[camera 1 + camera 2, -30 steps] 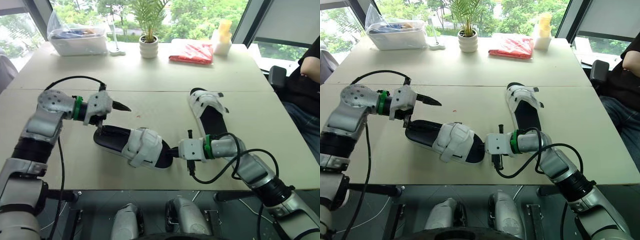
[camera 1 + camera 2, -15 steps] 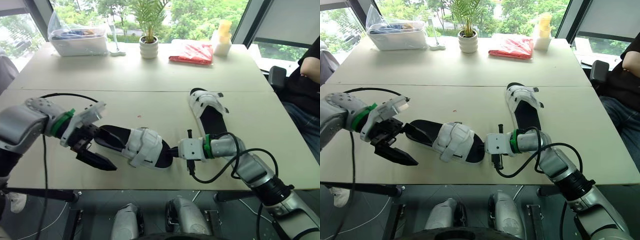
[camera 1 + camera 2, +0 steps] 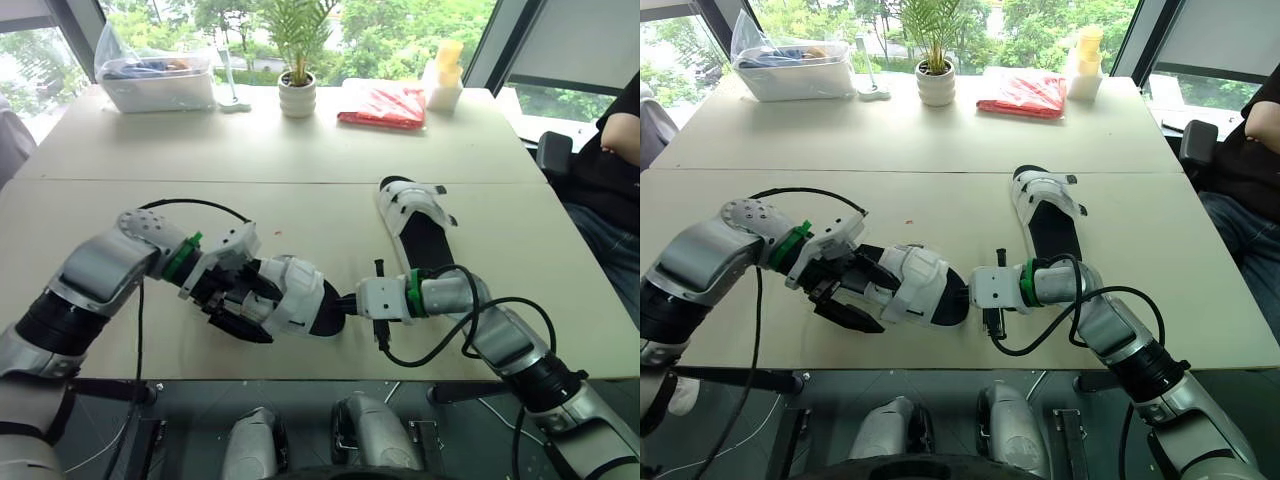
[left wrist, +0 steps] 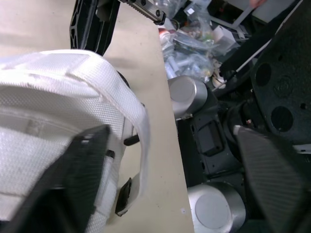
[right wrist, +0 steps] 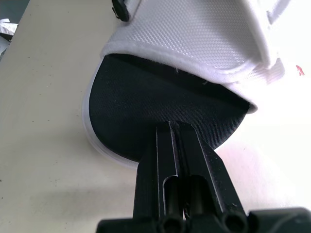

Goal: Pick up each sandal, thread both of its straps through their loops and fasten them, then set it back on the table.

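Observation:
A black-soled sandal with broad white straps (image 3: 295, 293) lies near the table's front edge. My left gripper (image 3: 250, 305) is open, one finger on each side of the sandal's strapped part. In the left wrist view the white strap (image 4: 58, 107) lies between the spread fingers (image 4: 73, 189), with a loose strap end and black tab (image 4: 125, 193) hanging by the table edge. My right gripper (image 3: 345, 303) is shut, its fingertips (image 5: 177, 145) lying on the sandal's rounded sole end (image 5: 126, 107). A second sandal (image 3: 420, 228) rests on the table beyond the right arm.
At the table's back stand a potted plant (image 3: 297, 92), a clear plastic box (image 3: 160, 82), a red packet (image 3: 383, 104) and a yellow-topped container (image 3: 445, 80). A person (image 3: 612, 150) sits at the right. The front edge of the table (image 3: 300, 360) is close below the sandal.
My left gripper swung from above the sandal's left end down to the front edge, then in around the strapped part. The right gripper and both sandals stayed put.

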{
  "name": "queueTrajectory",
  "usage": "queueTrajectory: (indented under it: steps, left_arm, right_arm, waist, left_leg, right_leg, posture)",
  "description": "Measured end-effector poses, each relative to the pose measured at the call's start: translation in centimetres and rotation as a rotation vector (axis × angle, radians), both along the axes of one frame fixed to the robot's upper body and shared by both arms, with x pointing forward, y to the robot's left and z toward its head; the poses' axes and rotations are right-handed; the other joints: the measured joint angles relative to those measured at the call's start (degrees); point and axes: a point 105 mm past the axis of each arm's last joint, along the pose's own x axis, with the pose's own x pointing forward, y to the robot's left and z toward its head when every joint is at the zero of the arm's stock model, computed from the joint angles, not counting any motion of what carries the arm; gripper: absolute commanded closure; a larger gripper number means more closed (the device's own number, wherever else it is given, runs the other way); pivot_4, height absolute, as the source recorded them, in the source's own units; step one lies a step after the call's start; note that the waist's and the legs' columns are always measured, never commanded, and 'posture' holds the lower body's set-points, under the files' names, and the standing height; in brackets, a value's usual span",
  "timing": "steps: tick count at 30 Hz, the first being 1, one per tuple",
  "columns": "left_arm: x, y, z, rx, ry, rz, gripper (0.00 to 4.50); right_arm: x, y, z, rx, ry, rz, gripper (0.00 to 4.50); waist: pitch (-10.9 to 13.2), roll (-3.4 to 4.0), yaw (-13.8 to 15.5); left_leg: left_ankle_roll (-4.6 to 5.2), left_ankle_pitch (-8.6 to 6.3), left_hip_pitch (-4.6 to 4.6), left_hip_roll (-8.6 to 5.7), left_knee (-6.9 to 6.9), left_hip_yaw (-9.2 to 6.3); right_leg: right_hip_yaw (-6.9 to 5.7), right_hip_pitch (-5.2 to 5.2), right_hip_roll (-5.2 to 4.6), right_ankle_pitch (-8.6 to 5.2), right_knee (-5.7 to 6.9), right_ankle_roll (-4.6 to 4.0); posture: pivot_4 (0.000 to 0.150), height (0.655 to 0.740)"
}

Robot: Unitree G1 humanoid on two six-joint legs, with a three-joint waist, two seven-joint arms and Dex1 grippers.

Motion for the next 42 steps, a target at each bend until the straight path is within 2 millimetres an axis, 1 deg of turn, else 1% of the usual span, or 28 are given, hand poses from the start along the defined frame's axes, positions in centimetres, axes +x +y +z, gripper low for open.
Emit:
queueTrajectory:
  steps: [1, 2, 4, 7, 8, 10, 17, 20, 24, 27, 29, 30, 34, 38, 39, 41, 42]
  left_arm:
    - [0.0, 0.0, -0.1, 0.004, 0.003, 0.000, 2.41]
    - [0.0, 0.1, -0.1, 0.008, 0.004, -0.002, 2.78]
    - [0.0, 0.2, -0.4, 0.030, -0.002, -0.008, 3.82]
    - [-0.3, 0.3, -1.7, 0.071, 0.005, -0.016, 3.82]
    - [-0.3, 0.3, -1.9, 0.077, 0.006, -0.016, 4.08]
    - [-0.4, 0.2, -2.5, 0.079, -0.003, -0.022, 4.46]
    - [-0.5, -0.1, -2.9, 0.070, 0.035, -0.009, 4.46]
    - [-0.2, -0.6, -2.6, 0.055, 0.066, 0.015, 4.46]
    - [-0.2, -0.4, -2.3, 0.062, 0.028, -0.014, 4.46]
    - [0.0, -0.2, -2.4, 0.076, -0.011, -0.023, 3.70]
    - [0.0, -0.2, -2.4, 0.079, -0.039, -0.044, 2.74]
    - [0.0, -0.1, -2.3, 0.083, -0.057, -0.056, 2.33]
    - [0.1, 0.4, -2.6, 0.131, -0.096, -0.051, 2.33]
    - [-0.2, 0.6, -3.8, 0.165, -0.125, -0.050, 2.33]
    - [-0.3, 0.4, -4.4, 0.178, -0.133, -0.044, 2.56]
    - [-0.5, -0.3, -5.5, 0.169, -0.130, -0.023, 3.19]
    - [-0.6, -0.7, -5.9, 0.164, -0.121, -0.014, 3.78]
  right_arm:
    - [0.0, 0.0, 0.0, 0.000, 0.001, -0.001, 4.50]
    - [0.0, 0.0, 0.0, 0.000, 0.001, -0.001, 4.50]
    - [0.0, 0.0, 0.0, 0.000, 0.001, -0.002, 4.50]
    - [0.0, 0.0, 0.0, 0.001, 0.001, -0.003, 4.50]
    - [0.0, 0.0, 0.0, 0.001, 0.000, -0.004, 4.50]
    - [0.0, 0.0, 0.0, 0.001, 0.000, -0.005, 4.50]
    - [0.0, 0.0, 0.0, 0.001, 0.000, -0.006, 4.50]
    - [0.0, 0.0, 0.0, 0.001, 0.000, -0.007, 4.50]
    - [-0.1, 0.0, 0.0, 0.003, 0.000, -0.007, 4.50]
    - [0.0, -0.1, 0.0, 0.002, 0.000, -0.008, 4.50]
    - [-0.1, 0.0, 0.0, 0.003, 0.000, -0.008, 4.50]
    - [-0.1, 0.0, 0.0, 0.003, 0.000, -0.008, 4.50]
    - [-0.1, -0.1, 0.0, 0.002, -0.001, -0.009, 4.50]
    - [0.0, 0.0, 0.0, 0.001, -0.002, -0.008, 4.50]
    - [0.0, 0.0, 0.0, 0.000, -0.004, -0.008, 4.50]
    - [0.0, -0.1, 0.0, -0.002, -0.004, -0.010, 4.50]
    - [0.0, 0.0, 0.0, -0.002, -0.003, -0.011, 4.50]
  waist:
    - [0.00, 0.00, 0.00]
    - [0.00, 0.00, 0.00]
    - [0.00, 0.00, 0.01]
    - [0.00, 0.00, 0.01]
    - [0.00, 0.00, 0.01]
    - [0.00, 0.00, 0.02]
    - [0.00, 0.00, 0.02]
    - [0.00, 0.00, 0.04]
    - [0.00, 0.00, 0.00]
    - [0.00, 0.00, 0.04]
    - [0.00, 0.00, 0.03]
    - [0.00, 0.00, 0.03]
    - [0.00, 0.00, 0.04]
    - [0.00, 0.01, 0.02]
    - [-0.01, 0.02, 0.05]
    - [-0.04, 0.02, 0.09]
    - [-0.04, 0.01, 0.07]
  left_leg:
    - [0.00, 0.00, 0.00, 0.00, 0.00, 0.00]
    - [0.00, 0.00, 0.00, 0.00, 0.00, 0.00]
    - [0.00, 0.00, 0.00, 0.00, 0.00, 0.00]
    - [0.00, 0.00, -0.01, 0.00, 0.00, 0.00]
    - [0.00, 0.00, -0.01, 0.00, 0.00, 0.00]
    - [0.00, 0.00, -0.01, 0.00, 0.00, 0.00]
    - [0.00, 0.00, -0.01, 0.00, 0.00, -0.01]
    - [0.00, 0.00, -0.02, 0.00, 0.00, -0.02]
    - [0.00, 0.00, -0.01, 0.00, -0.01, -0.02]
    - [0.01, 0.00, -0.01, 0.00, 0.00, -0.02]
    - [0.01, 0.00, -0.02, 0.00, -0.01, -0.02]
    - [0.00, 0.00, -0.02, 0.00, -0.01, -0.02]
    - [0.01, 0.00, -0.01, 0.00, -0.01, -0.02]
    - [0.01, 0.00, -0.01, 0.00, -0.01, -0.02]
    - [0.01, -0.01, 0.00, 0.00, -0.01, -0.02]
    - [0.02, -0.01, 0.00, 0.00, 0.00, -0.03]
    - [0.02, -0.01, -0.01, 0.00, 0.00, -0.03]
  right_leg:
    - [0.00, 0.00, 0.00, 0.00, 0.00, 0.00]
    - [0.00, 0.00, 0.00, 0.00, 0.00, 0.00]
    - [0.00, 0.00, 0.00, 0.00, 0.00, 0.00]
    - [0.00, -0.01, 0.00, 0.00, 0.00, 0.00]
    - [0.00, -0.01, 0.00, 0.00, 0.00, 0.00]
    - [0.00, 0.00, 0.00, 0.00, 0.00, 0.00]
    - [0.00, -0.01, 0.00, 0.00, 0.00, 0.00]
    - [-0.01, -0.01, 0.00, 0.00, 0.00, 0.00]
    - [-0.01, -0.01, 0.00, 0.00, 0.00, 0.00]
    - [-0.01, -0.01, -0.01, 0.00, -0.01, 0.00]
    - [-0.01, -0.01, -0.01, 0.00, -0.01, -0.01]
    - [-0.01, -0.01, -0.01, 0.00, -0.01, -0.01]
    - [-0.01, 0.00, -0.01, 0.00, -0.01, -0.01]
    - [-0.01, 0.00, -0.01, 0.00, -0.01, -0.01]
    - [-0.01, 0.01, -0.01, 0.00, -0.01, -0.01]
    - [-0.01, 0.02, -0.02, 0.00, -0.01, 0.00]
    - [-0.01, 0.01, -0.02, 0.00, -0.01, -0.01]
  posture:
    - [0.150, 0.7241]
    - [0.150, 0.7241]
    - [0.150, 0.7241]
    - [0.150, 0.7241]
    - [0.150, 0.7241]
    - [0.150, 0.7241]
    - [0.150, 0.7241]
    - [0.150, 0.7241]
    - [0.150, 0.7241]
    - [0.150, 0.7241]
    - [0.150, 0.7241]
    - [0.150, 0.7241]
    - [0.150, 0.7241]
    - [0.150, 0.7241]
    - [0.150, 0.7241]
    - [0.150, 0.7241]
    - [0.150, 0.7241]
